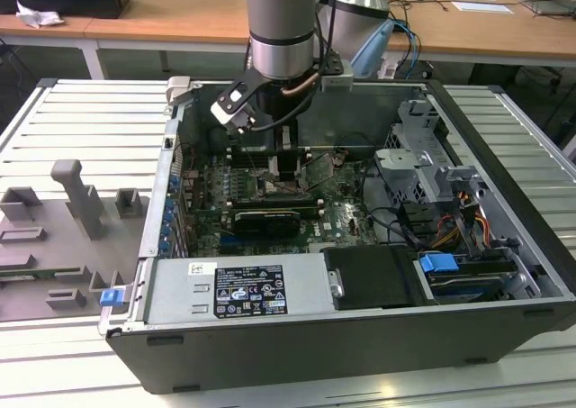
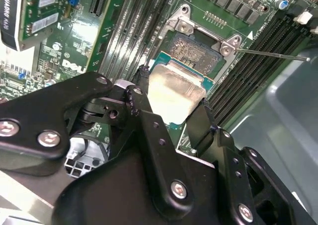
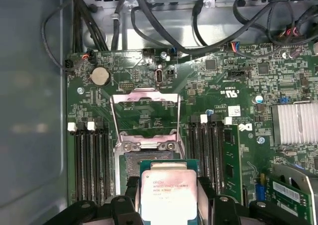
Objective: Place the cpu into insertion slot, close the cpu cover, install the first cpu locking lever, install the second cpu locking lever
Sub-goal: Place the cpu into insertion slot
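The gripper [image 2: 174, 100] is down inside the open computer case [image 1: 504, 246], and its two black fingers [image 2: 144, 93] are clamped on opposite edges of the cpu [image 2: 175, 88]. In both wrist views the chip sits pinched between the pads with its dull metal top facing the cameras. The first wrist view shows the same hold: the gripper [image 3: 169, 186] has the cpu [image 3: 168, 197] with its green border peeking past the metal lid.

Straight ahead of the fingertips lies the insertion slot [image 2: 195, 53], uncovered, its grid of contacts showing inside the silver rim. The chip's leading edge overlaps the slot's near side and the chip is not seated; whether it touches the rim I cannot tell. Just beyond the slot, the cpu cover [image 3: 144, 97] stands swung up and open, with green board visible through its window. From a corner of the slot a thin locking lever [image 2: 271, 53] juts out sideways, unlatched, across the memory slots [image 2: 258, 61]. Those long black slots flank the gripper on both sides.

Further beyond the cover sits a round coin battery [image 3: 100, 76]. In the exterior view the arm [image 1: 281, 30] drops straight down, with the gripper [image 1: 286, 167] low over the motherboard [image 1: 346, 214] and the black graphics card [image 1: 265, 221] close by.
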